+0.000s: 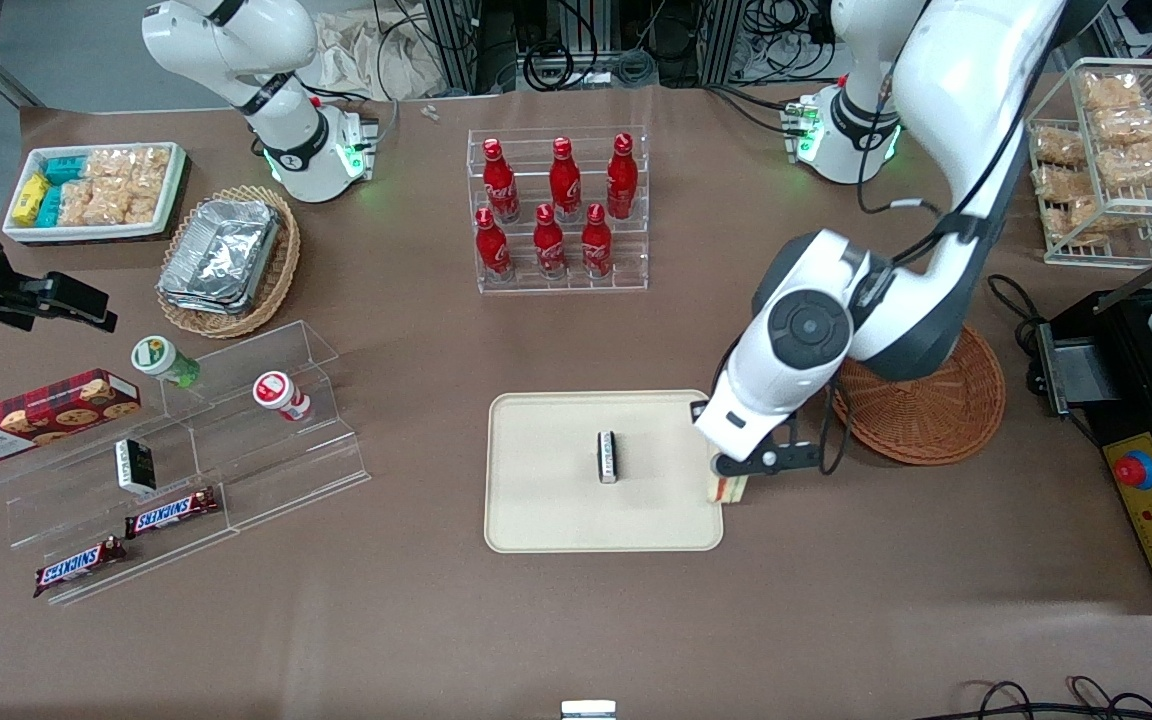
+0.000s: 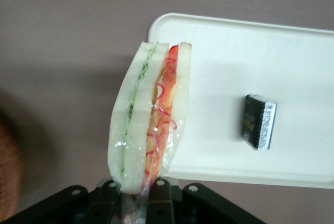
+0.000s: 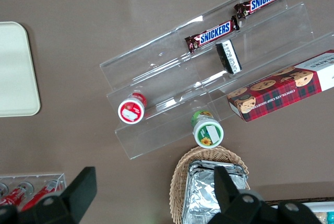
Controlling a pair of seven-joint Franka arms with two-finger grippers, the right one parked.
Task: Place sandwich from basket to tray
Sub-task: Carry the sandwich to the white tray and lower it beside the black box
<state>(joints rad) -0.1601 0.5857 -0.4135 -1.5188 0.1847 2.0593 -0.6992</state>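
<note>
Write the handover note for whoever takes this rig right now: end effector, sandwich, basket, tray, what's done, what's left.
End effector: shut on the wrapped sandwich, held at the tray's edge nearest the basket.
Sandwich: out of the basket, hanging partly over the tray rim and partly over the table, not set down yet.
Basket: on the table beside the tray, toward the working arm's end; the arm hides part of it.
Tray: already holds a small dark packet near its middle.
Done: sandwich picked up and carried to the tray.
Left: move fully over bare tray surface, lower, release, withdraw.
</note>
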